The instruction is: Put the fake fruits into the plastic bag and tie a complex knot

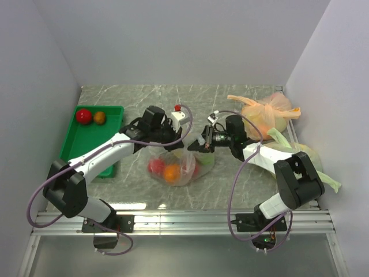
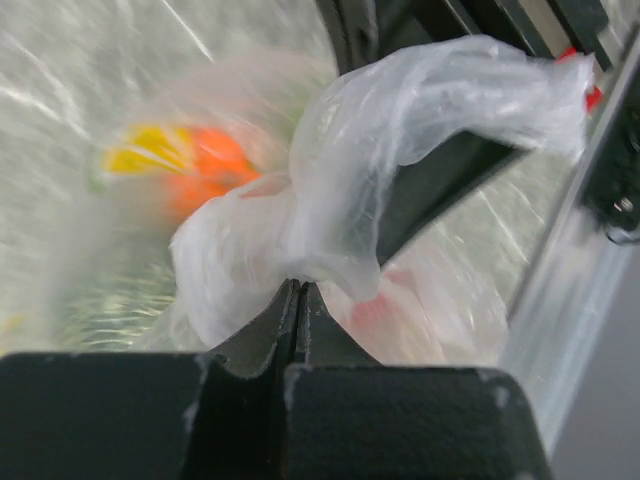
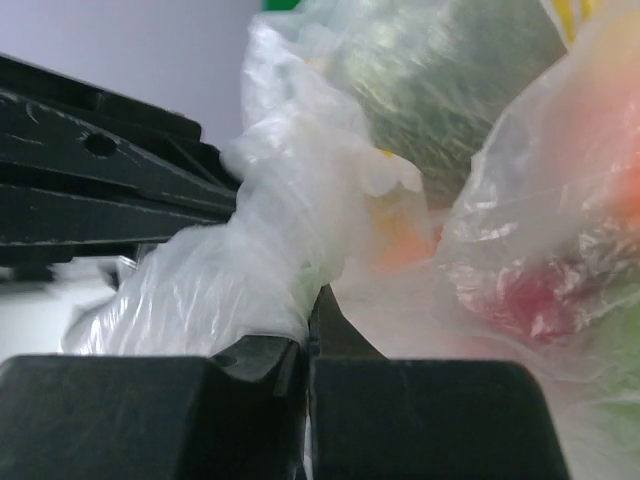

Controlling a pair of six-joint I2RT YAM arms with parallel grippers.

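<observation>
Bag [image 1: 183,168] lay on the table [image 1: 132,95], fruits [image 1: 171,172] inside, top twisted together. Left gripper [image 2: 298,300] and right gripper [image 3: 308,325] were each clamped tight on that twisted plastic. Knotting seemed underway; next, they'd likely need to pull apart, cinching it.

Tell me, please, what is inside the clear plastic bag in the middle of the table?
Through the plastic bag a red fruit and an orange fruit show, with something green beside them. Whether more fruits lie behind these cannot be seen: crinkled plastic covers them.
</observation>
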